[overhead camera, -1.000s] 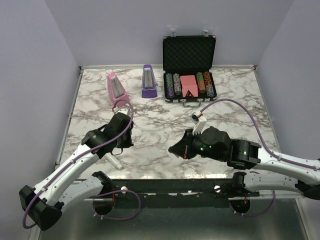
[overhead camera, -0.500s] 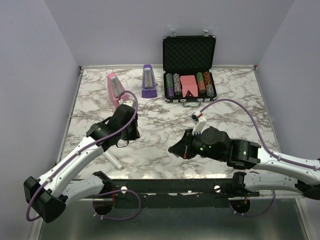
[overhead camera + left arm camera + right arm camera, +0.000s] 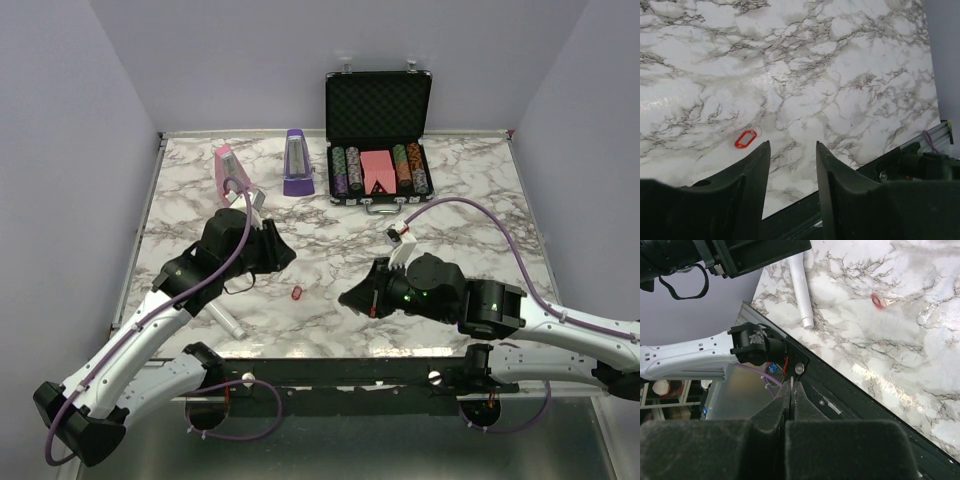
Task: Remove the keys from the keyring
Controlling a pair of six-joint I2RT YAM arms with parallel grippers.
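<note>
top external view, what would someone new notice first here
A small red oblong keyring tag lies on the white marble table, near the middle of its front edge. At the far edge stands an open black case of poker chips, with a purple metronome and a pink metronome to its left.

Table [image 3: 460,160] bears keyring [image 3: 297,293], tube [image 3: 228,322], case [image 3: 378,105] — pink metronome [image 3: 230,172], purple metronome [image 3: 297,163].

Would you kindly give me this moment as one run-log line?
keyring: on table, ungripped | left claw: open, empty, beside keyring | right claw: shut, away from keyring
</note>
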